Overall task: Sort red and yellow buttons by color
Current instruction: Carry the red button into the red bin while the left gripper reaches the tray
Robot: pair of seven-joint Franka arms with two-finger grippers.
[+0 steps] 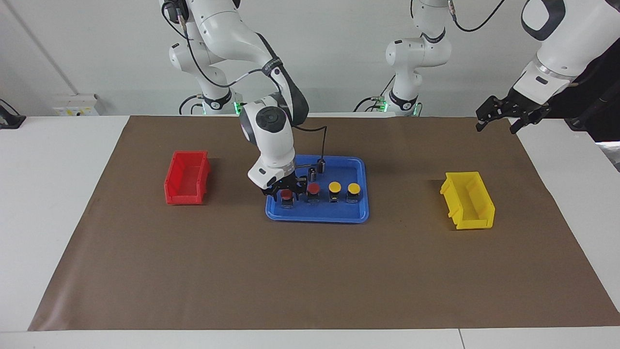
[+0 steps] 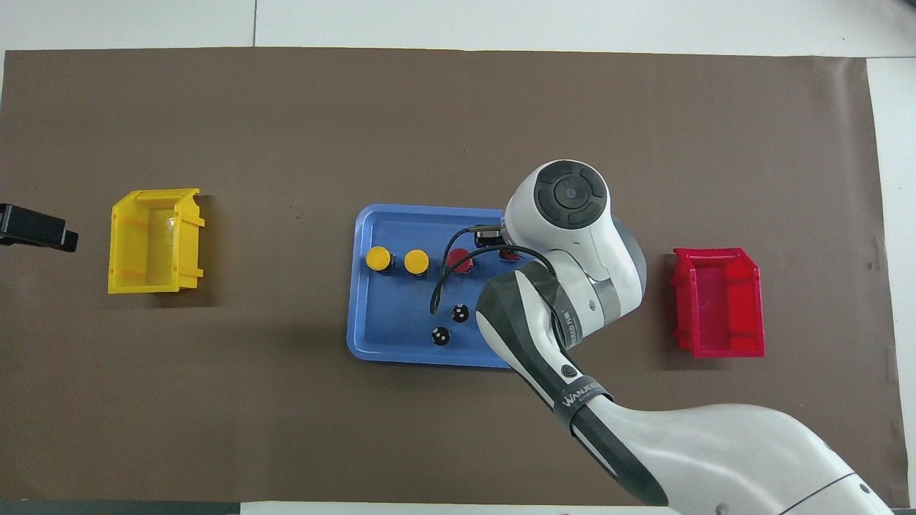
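Note:
On the blue tray (image 1: 339,211) (image 2: 390,315) four buttons stand in a row. Two have yellow caps (image 1: 334,186) (image 1: 354,188) (image 2: 378,258) (image 2: 416,262) and two have red caps. My right gripper (image 1: 287,191) is down around the red button (image 1: 286,195) at the tray's end toward the right arm. That button still stands on the tray, and in the overhead view only a sliver of it (image 2: 509,254) shows under the arm. The other red button (image 1: 313,188) (image 2: 459,261) stands free beside it. My left gripper (image 1: 495,128) (image 2: 36,232) waits open, raised over the mat's edge at the left arm's end.
Two small dark cylinders (image 1: 312,173) (image 1: 320,165) stand on the tray nearer to the robots than the buttons. A red bin (image 1: 186,177) (image 2: 718,302) sits toward the right arm's end of the table. A yellow bin (image 1: 467,199) (image 2: 154,241) sits toward the left arm's end.

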